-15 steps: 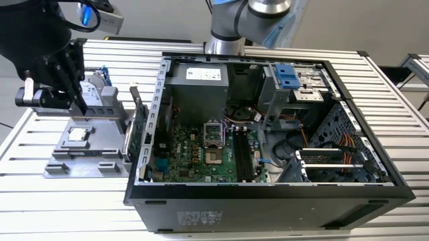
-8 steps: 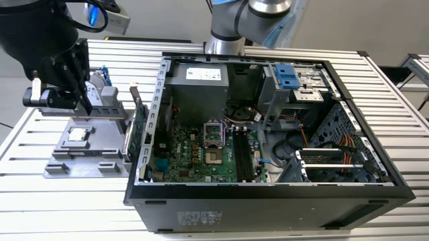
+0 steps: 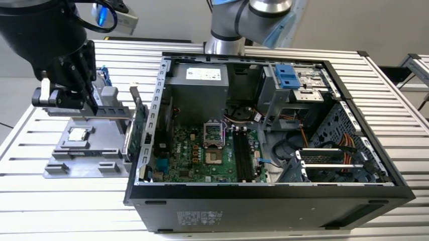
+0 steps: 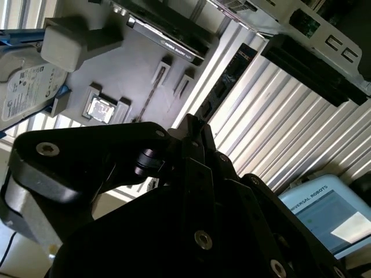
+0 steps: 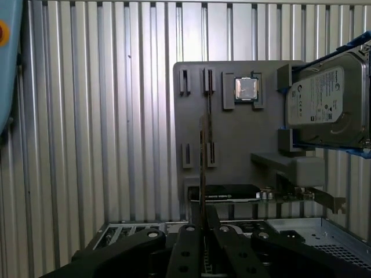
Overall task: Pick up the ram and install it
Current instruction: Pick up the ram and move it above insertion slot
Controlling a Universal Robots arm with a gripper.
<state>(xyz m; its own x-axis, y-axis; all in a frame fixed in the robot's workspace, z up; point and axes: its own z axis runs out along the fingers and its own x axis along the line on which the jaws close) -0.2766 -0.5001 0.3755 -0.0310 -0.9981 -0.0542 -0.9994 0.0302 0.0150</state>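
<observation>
My gripper (image 3: 94, 110) hangs over the grey parts holder (image 3: 80, 150) at the exterior view's left, outside the computer case. It is shut on the ram (image 3: 100, 117), a thin dark stick held level and lifted off the holder. In the first wrist view the ram (image 5: 202, 174) shows edge-on, reaching out from between the fingertips (image 5: 203, 223) above the holder's narrow slots. The second wrist view has the ram (image 4: 229, 78) as a long dark strip beyond the gripper (image 4: 194, 124). The black motherboard slots (image 3: 242, 155) lie inside the open case (image 3: 268, 206).
On the holder sit a square processor chip (image 3: 78, 134) and a hard drive (image 5: 324, 98). A green card with a metal bracket (image 3: 134, 128) stands upright between the holder and the case wall. The arm's base (image 3: 234, 25) is behind the case. The slatted metal table (image 3: 40, 211) runs all around.
</observation>
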